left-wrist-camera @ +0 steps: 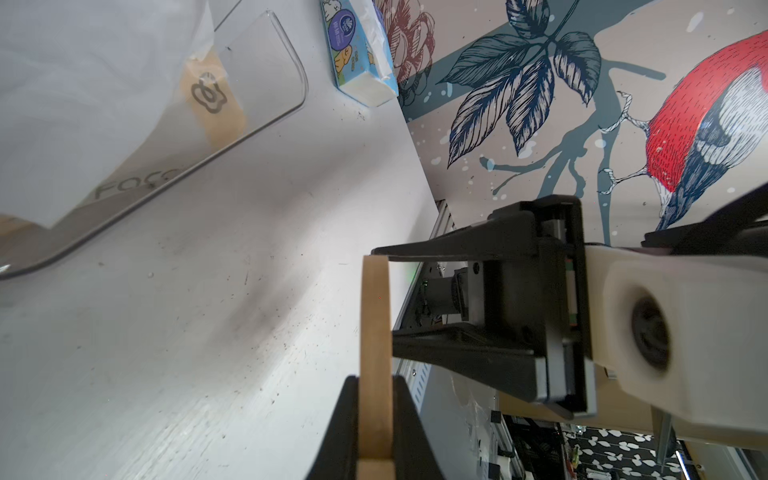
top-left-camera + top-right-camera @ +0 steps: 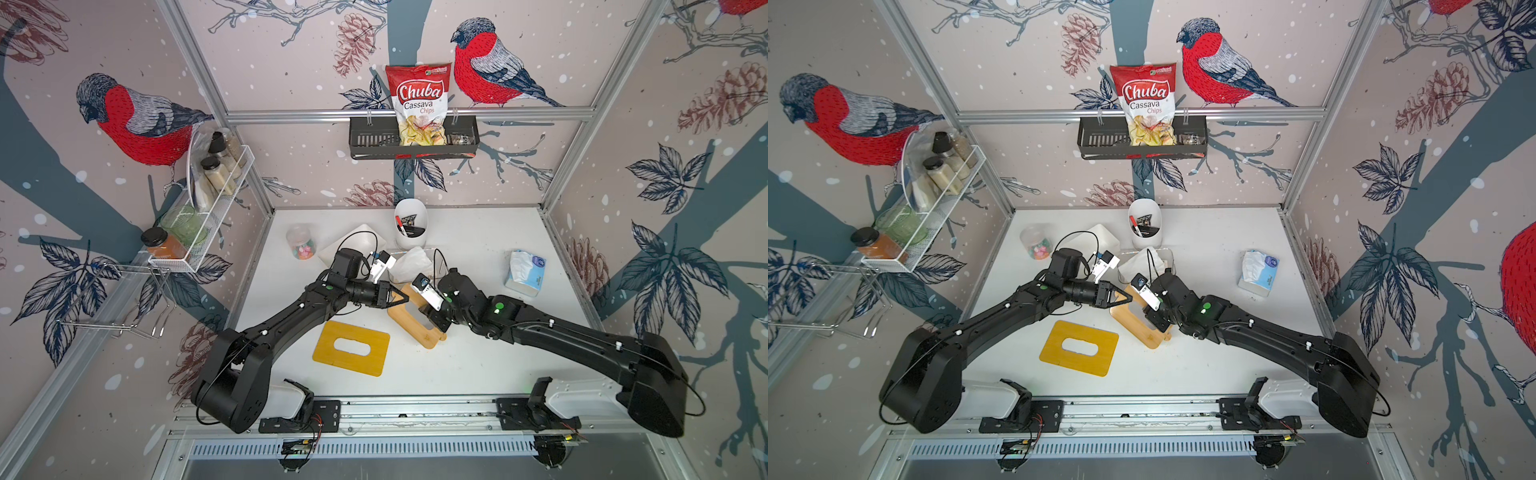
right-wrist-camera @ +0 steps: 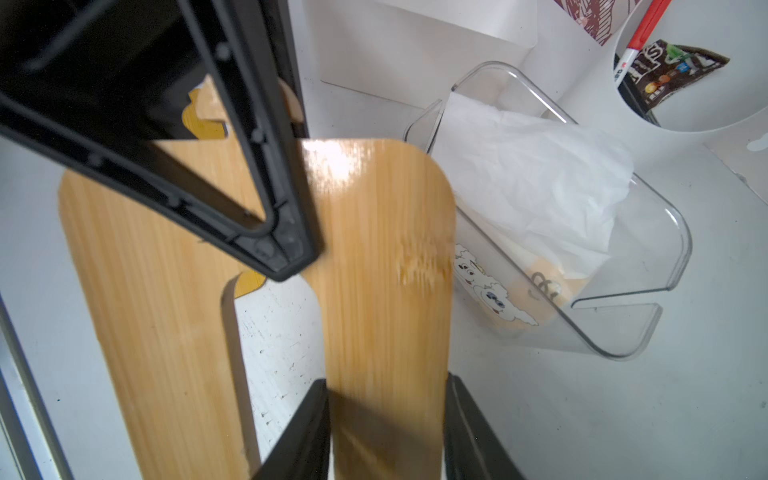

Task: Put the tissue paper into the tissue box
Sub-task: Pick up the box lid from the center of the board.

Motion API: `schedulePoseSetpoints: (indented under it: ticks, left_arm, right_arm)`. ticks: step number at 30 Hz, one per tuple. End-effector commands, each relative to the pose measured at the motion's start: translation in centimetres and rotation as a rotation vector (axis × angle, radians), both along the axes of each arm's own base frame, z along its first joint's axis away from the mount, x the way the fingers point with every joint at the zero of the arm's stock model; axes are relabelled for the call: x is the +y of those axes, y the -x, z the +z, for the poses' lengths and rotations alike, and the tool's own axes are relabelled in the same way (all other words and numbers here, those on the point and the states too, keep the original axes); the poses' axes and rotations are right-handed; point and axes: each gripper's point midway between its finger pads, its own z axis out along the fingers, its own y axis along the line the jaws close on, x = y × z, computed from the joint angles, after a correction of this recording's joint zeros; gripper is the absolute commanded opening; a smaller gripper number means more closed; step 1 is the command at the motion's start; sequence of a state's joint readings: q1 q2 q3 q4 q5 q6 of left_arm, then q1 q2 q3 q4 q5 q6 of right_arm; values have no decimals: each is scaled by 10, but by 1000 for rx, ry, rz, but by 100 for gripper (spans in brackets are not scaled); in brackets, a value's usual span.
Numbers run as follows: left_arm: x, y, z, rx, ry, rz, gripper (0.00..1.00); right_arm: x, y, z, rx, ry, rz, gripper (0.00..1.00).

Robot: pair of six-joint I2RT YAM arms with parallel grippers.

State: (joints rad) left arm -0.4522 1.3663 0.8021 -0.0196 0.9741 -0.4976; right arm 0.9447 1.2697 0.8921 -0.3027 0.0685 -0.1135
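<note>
**Tissue paper and its surroundings.** The tissue paper (image 3: 532, 174), a crumpled white sheet, is shown lying inside the clear tissue box (image 3: 631, 266). The box rests on the white surface (image 2: 478, 357), towards the back of its middle.

Just beside the box a forked bamboo piece (image 3: 382, 257) is seen. Its thin edge is clamped between the jaws of the left gripper (image 2: 402, 296). The jaws of the right gripper (image 3: 386, 380) stand on either side of one of its legs; whether they press on it cannot be told.

One slotted yellow sheet (image 2: 353, 365) is laid flat nearer the front, apart from the box. One wrapped tissue pack (image 2: 525, 274) lies well apart, at the right. Behind the box are set one white holder (image 2: 409, 243), one white dish (image 2: 353, 241) and one small candy jar (image 2: 301, 245).

The surface is scuffed and speckled. It is enclosed on three sides by walls (image 2: 291, 54) papered with red-breasted birds, pinecones and leaves, and framed in aluminium.

- **Back wall:** one black shelf (image 2: 374, 141) carries one chips bag (image 2: 419, 104).
- **Left wall:** one white wire basket (image 2: 172, 262) holds two dark-capped jars (image 2: 214, 170), one green glass (image 2: 185, 224) and one orange-filled jar (image 2: 160, 245).
- **Front edge:** two black arms (image 2: 291, 320) are mounted on one rail (image 2: 415, 409).
</note>
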Motion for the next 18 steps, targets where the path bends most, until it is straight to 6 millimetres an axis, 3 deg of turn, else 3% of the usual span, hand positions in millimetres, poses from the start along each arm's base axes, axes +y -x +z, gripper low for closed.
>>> schedulePoseSetpoints:
  ticks: [1, 5, 8, 12, 18]
  left_arm:
    - [0, -13, 30, -50, 94, 44, 0]
    - [17, -40, 64, -143, 188, 210, 0]
    - [29, -52, 86, -210, 248, 310, 0]
    - [40, -55, 117, -266, 371, 382, 0]
    - [54, -60, 137, -281, 461, 430, 0]
  right_arm:
    - [-7, -6, 31, 49, -154, -58, 69]
    - [-31, -19, 85, 83, -443, -110, 87]
    - [-56, -33, 116, 102, -637, -164, 92]
    - [-73, -53, 121, 236, -757, -231, 94]
    - [-49, -52, 124, 416, -847, -124, 95]
